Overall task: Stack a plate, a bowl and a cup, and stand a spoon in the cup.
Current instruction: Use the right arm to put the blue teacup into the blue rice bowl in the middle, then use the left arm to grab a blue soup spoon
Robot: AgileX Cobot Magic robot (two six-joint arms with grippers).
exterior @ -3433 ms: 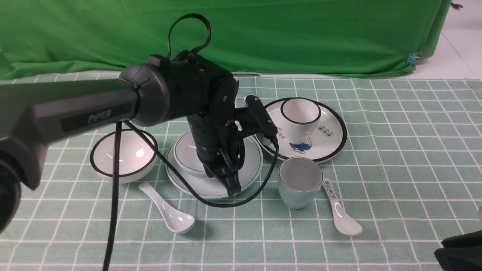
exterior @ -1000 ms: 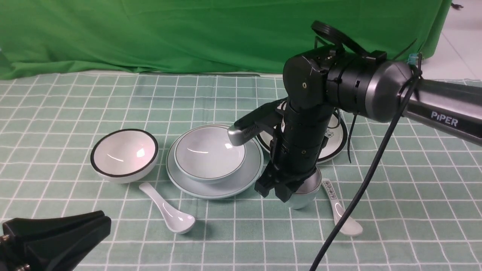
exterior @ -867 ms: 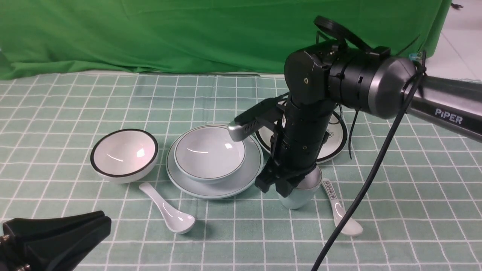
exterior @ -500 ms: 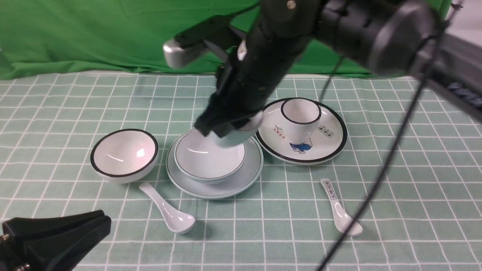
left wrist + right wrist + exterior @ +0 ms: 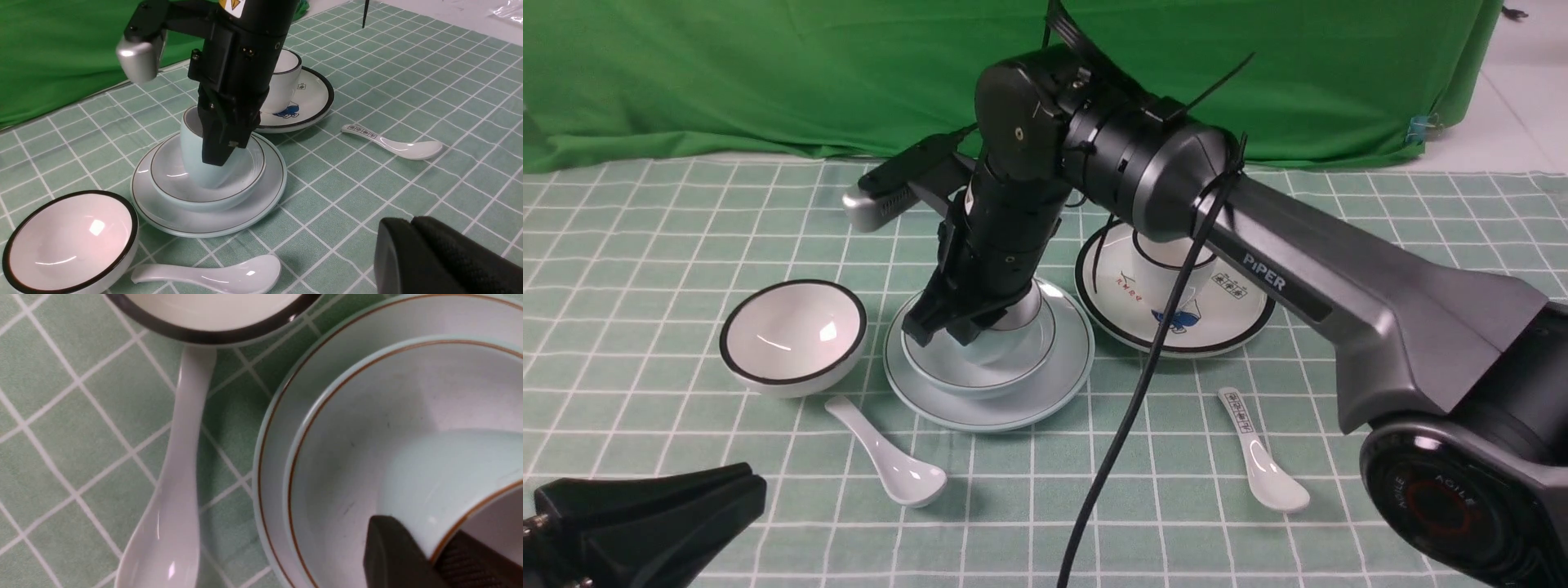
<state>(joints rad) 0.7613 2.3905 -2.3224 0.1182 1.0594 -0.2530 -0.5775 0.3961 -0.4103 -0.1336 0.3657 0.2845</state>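
Observation:
The pale blue plate (image 5: 992,415) lies mid-table with the pale blue bowl (image 5: 943,369) stacked on it. Inside the bowl stands the pale blue cup (image 5: 192,157), slightly tilted, its base low against the bowl's floor. My right gripper (image 5: 434,552) is shut on the cup's rim, one finger inside and one outside. The plain white spoon (image 5: 890,459) lies on the cloth in front of the plate, to its left. My left gripper (image 5: 410,222) hovers shut and empty at the near left, away from the stack.
A white black-rimmed bowl (image 5: 792,336) sits left of the plate. Behind on the right, a black-rimmed plate with drawings (image 5: 1229,320) carries a white cup (image 5: 1168,273). A spoon with printed characters (image 5: 1258,453) lies at the front right. Green cloth backs the table.
My right gripper lifted the cup off the cloth right of the plate, carried it left and lowered it into the bowl. The left arm, over the bowl earlier, now rests near the front left.

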